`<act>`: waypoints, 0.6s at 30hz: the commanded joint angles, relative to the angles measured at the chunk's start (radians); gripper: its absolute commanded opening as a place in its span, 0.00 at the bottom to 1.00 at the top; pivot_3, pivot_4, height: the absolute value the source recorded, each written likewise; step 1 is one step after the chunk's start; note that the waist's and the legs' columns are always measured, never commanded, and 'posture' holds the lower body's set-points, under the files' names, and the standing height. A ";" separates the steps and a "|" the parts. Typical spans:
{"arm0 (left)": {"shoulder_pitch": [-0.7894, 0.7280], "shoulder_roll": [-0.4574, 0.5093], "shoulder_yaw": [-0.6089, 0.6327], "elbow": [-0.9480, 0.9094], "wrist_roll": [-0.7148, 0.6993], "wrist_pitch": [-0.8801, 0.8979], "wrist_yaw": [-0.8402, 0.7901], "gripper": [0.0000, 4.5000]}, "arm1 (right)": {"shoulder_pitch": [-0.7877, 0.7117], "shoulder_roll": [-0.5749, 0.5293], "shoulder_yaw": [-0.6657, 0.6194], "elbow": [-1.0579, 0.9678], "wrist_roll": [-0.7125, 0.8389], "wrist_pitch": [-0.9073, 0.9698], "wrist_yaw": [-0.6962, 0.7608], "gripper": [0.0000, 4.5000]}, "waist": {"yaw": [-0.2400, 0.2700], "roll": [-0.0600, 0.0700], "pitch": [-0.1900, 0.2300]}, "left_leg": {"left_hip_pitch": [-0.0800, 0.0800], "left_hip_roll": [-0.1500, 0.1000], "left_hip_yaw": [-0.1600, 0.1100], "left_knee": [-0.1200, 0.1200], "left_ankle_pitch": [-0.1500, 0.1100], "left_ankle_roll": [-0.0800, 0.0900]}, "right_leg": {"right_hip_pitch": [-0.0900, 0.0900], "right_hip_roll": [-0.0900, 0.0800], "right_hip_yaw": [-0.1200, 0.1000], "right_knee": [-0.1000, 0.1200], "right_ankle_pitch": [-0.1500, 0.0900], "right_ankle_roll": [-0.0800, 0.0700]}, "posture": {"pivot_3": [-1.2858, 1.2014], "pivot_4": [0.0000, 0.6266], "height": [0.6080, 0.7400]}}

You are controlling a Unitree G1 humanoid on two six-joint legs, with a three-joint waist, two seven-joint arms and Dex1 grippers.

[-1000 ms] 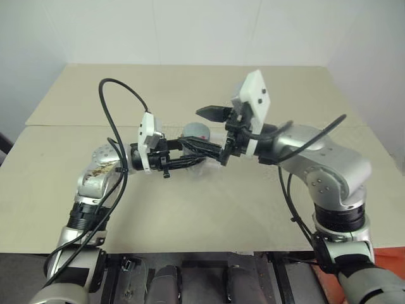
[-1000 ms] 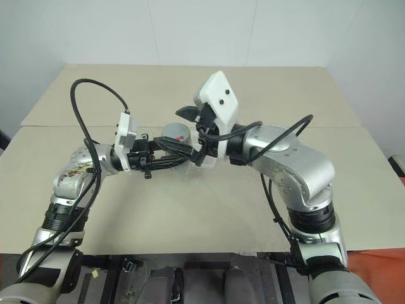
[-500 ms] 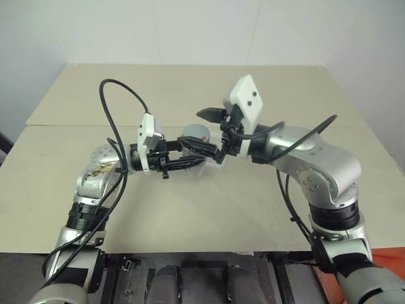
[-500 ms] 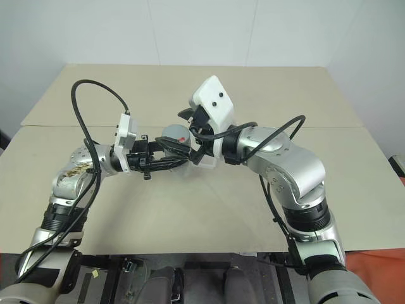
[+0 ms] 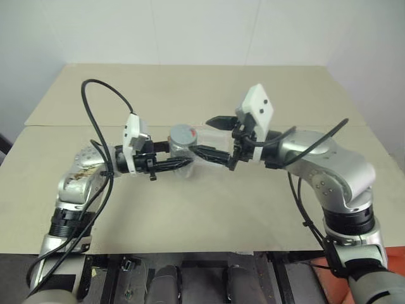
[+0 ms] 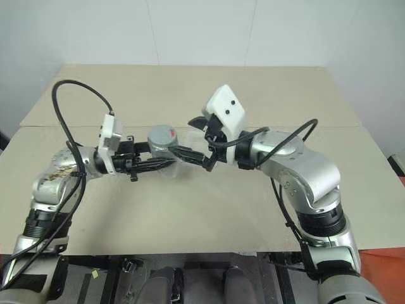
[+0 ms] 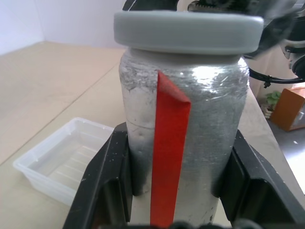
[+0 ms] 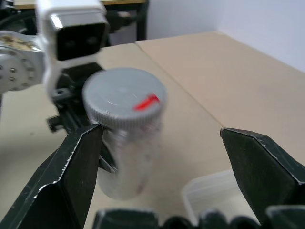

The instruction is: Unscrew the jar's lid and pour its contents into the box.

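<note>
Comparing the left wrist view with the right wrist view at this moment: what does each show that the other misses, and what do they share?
Left wrist view alone: the red stripe running down the jar's side, with the left gripper shut on the jar, and more of the box on the table.

Right wrist view alone: the top of the lid with its red mark, and the right gripper with jaws open, one at the lid's edge.

Both: the jar, its grey lid on, part of the box, the beige table.

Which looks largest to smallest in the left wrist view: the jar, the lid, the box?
1. The jar, filling most of the view.
2. The lid.
3. The box.
The jar and lid sit far nearer the camera, so this is apparent size only.
</note>
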 commanded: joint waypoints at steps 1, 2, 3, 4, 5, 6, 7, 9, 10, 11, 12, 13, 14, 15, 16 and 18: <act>0.005 0.010 0.015 -0.059 -0.030 0.000 -0.018 0.43 | 0.001 -0.007 -0.041 -0.013 -0.007 -0.027 0.000 0.99 | 0.000 0.000 0.000 | 0.000 0.000 0.000 0.000 0.000 0.000 | 0.000 0.000 0.000 0.000 0.000 0.000 | 0.52 0.24 1.00; 0.009 0.011 0.016 -0.063 -0.032 0.001 -0.019 0.43 | 0.004 -0.008 -0.044 -0.015 -0.005 -0.027 0.002 0.99 | 0.000 0.000 0.000 | 0.000 0.000 0.000 0.000 0.000 0.000 | 0.000 0.000 0.000 0.000 0.000 0.000 | 0.52 0.24 1.00; 0.012 0.011 0.017 -0.067 -0.033 0.002 -0.018 0.43 | 0.006 -0.009 -0.047 -0.017 -0.004 -0.028 0.005 0.99 | 0.000 0.000 0.000 | 0.000 0.000 0.000 0.000 0.000 0.000 | 0.000 0.000 0.000 0.000 0.000 0.000 | 0.52 0.24 1.00; 0.014 0.011 0.017 -0.069 -0.033 0.004 -0.018 0.43 | 0.009 -0.012 -0.050 -0.019 -0.003 -0.030 0.009 0.99 | 0.000 0.000 0.000 | 0.000 0.000 0.000 0.000 0.000 0.000 | 0.000 0.000 0.000 0.000 0.000 0.000 | 0.52 0.24 1.00; 0.015 0.012 0.018 -0.071 -0.034 0.005 -0.019 0.43 | 0.013 -0.018 -0.055 -0.020 -0.001 -0.032 0.016 0.99 | 0.000 0.000 0.000 | 0.000 0.000 0.000 0.000 0.000 0.000 | 0.000 0.000 0.000 0.000 0.000 0.000 | 0.52 0.24 1.00; 0.016 0.013 0.019 -0.070 -0.035 0.005 -0.020 0.43 | 0.016 -0.023 -0.057 -0.021 0.000 -0.035 0.024 0.99 | 0.000 0.000 0.000 | 0.000 0.000 0.000 0.000 0.000 0.000 | 0.000 0.000 0.000 0.000 0.000 0.000 | 0.52 0.24 1.00; 0.016 0.014 0.020 -0.069 -0.036 0.004 -0.021 0.43 | 0.019 -0.029 -0.058 -0.022 0.000 -0.037 0.032 0.99 | 0.000 0.000 0.000 | 0.000 0.000 0.000 0.000 0.000 0.000 | 0.000 0.000 0.000 0.000 0.000 0.000 | 0.52 0.24 1.00; 0.017 0.014 0.022 -0.064 -0.032 0.001 -0.017 0.43 | 0.032 -0.053 -0.059 -0.026 0.000 -0.051 0.066 0.99 | 0.001 0.000 0.000 | 0.000 0.000 0.000 0.000 0.000 0.000 | 0.000 0.000 0.000 0.000 0.000 0.000 | 0.52 0.24 1.00; 0.014 0.009 0.022 -0.052 -0.023 -0.007 -0.006 0.43 | 0.047 -0.074 -0.067 -0.034 0.009 -0.067 0.105 0.99 | 0.002 0.000 0.000 | 0.000 0.000 0.000 0.000 0.000 0.000 | 0.000 0.000 0.000 0.000 0.000 0.000 | 0.52 0.24 1.00; 0.013 0.005 0.022 -0.044 -0.016 -0.013 0.002 0.43 | 0.058 -0.088 -0.074 -0.041 0.017 -0.079 0.133 0.99 | 0.003 0.000 0.000 | 0.000 0.000 0.000 0.000 0.000 0.000 | 0.000 0.000 0.000 0.000 0.000 0.000 | 0.52 0.24 1.00; 0.006 -0.004 0.020 -0.027 -0.008 -0.021 0.013 0.43 | 0.066 -0.098 -0.085 -0.047 0.035 -0.090 0.163 0.99 | 0.003 0.000 0.000 | 0.000 0.000 0.000 0.000 0.000 0.000 | 0.000 0.000 0.000 0.000 0.000 0.000 | 0.52 0.24 1.00; 0.000 -0.012 0.017 -0.011 0.000 -0.030 0.022 0.43 | 0.070 -0.103 -0.093 -0.052 0.051 -0.099 0.185 0.99 | 0.002 0.000 0.000 | 0.000 0.000 0.000 0.000 0.000 0.000 | 0.000 0.000 0.000 -0.001 0.000 0.000 | 0.52 0.24 1.00; -0.007 -0.020 0.013 0.001 0.008 -0.037 0.031 0.43 | 0.070 -0.104 -0.097 -0.055 0.062 -0.104 0.197 0.99 | 0.002 0.000 0.000 | 0.000 0.000 0.000 0.000 0.000 0.000 | 0.000 0.000 0.000 0.000 0.000 0.000 | 0.52 0.24 1.00; -0.010 -0.025 0.010 0.008 0.014 -0.043 0.037 0.43 | 0.072 -0.103 -0.100 -0.058 0.068 -0.108 0.205 0.99 | 0.002 0.000 0.000 | 0.000 0.000 0.000 0.000 0.000 0.000 | 0.000 0.000 0.000 0.000 0.000 0.000 | 0.52 0.24 1.00; -0.013 -0.031 0.007 0.014 0.020 -0.048 0.045 0.43 | 0.071 -0.101 -0.101 -0.060 0.074 -0.107 0.207 0.99 | 0.000 0.000 0.000 | 0.000 0.000 0.000 0.000 0.000 0.000 | 0.000 0.000 0.000 0.000 0.000 0.000 | 0.52 0.24 1.00; -0.026 -0.050 -0.003 0.029 0.033 -0.059 0.056 0.43 | 0.060 -0.081 -0.095 -0.064 0.085 -0.098 0.195 0.99 | -0.001 0.000 0.000 | 0.000 0.000 -0.001 0.000 0.000 0.000 | 0.001 0.000 0.000 0.000 0.000 0.000 | 0.52 0.24 1.00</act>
